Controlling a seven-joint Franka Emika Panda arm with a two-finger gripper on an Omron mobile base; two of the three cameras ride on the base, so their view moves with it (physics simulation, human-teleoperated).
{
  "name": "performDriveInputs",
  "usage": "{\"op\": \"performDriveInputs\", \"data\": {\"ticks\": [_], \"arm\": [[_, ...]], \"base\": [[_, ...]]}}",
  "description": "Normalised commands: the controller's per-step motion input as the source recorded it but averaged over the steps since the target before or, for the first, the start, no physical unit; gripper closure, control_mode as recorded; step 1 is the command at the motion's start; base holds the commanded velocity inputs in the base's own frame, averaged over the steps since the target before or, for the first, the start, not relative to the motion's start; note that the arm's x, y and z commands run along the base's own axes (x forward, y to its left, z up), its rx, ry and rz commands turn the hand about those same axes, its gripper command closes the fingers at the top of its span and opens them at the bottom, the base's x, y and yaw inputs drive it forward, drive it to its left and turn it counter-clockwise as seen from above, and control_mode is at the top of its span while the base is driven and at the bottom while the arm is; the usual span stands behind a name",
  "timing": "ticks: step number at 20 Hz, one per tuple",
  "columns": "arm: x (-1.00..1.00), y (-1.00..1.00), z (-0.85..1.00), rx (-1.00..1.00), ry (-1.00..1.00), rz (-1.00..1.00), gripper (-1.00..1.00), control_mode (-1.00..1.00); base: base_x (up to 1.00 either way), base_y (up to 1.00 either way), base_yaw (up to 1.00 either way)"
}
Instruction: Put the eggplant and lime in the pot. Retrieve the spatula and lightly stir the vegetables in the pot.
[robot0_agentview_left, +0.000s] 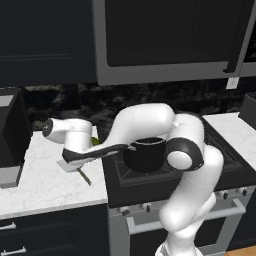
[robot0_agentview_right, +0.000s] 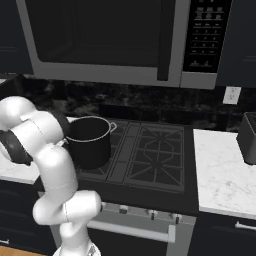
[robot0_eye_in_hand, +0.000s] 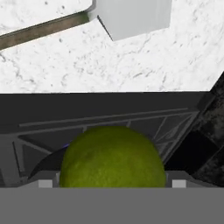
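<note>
Black pot (robot0_agentview_left: 145, 154) on the stove's (robot0_agentview_right: 150, 160) left burner. Spatula (robot0_eye_in_hand: 127, 17) flat on the white counter (robot0_agentview_left: 45, 180) beyond. Lime (robot0_eye_in_hand: 113, 158) right between the fingertips of the gripper (robot0_eye_in_hand: 109, 183), jaws spread wide either side; hold uncertain.

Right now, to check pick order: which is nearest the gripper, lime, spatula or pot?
The lime: it fills the gap between the gripper's fingertips; spatula and pot sit farther off.
</note>
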Motion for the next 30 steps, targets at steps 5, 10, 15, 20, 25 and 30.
{"op": "performDriveInputs", "data": {"ticks": [5, 10, 15, 20, 25, 30], "arm": [[-0.40, -0.53, 1.00, 0.20, -0.03, 0.07, 1.00, -1.00], [-0.06, -0.88, 0.82, 0.29, 0.01, 0.02, 1.00, -1.00], [0.00, -1.00, 0.20, 0.22, 0.00, 0.00, 1.00, -1.00], [0.28, -0.97, -0.13, 0.07, 0.12, 0.00, 1.00, -1.00], [0.56, -0.66, -0.11, 0.03, 0.25, -0.01, 1.00, -1.00], [0.37, -0.18, -0.21, 0.05, 0.29, -0.02, 1.00, -1.00]], "base": [[0.00, 0.00, 0.00], [0.00, 0.00, 0.00], [0.00, 0.00, 0.00], [0.00, 0.00, 0.00], [0.00, 0.00, 0.00], [0.00, 0.00, 0.00]]}}
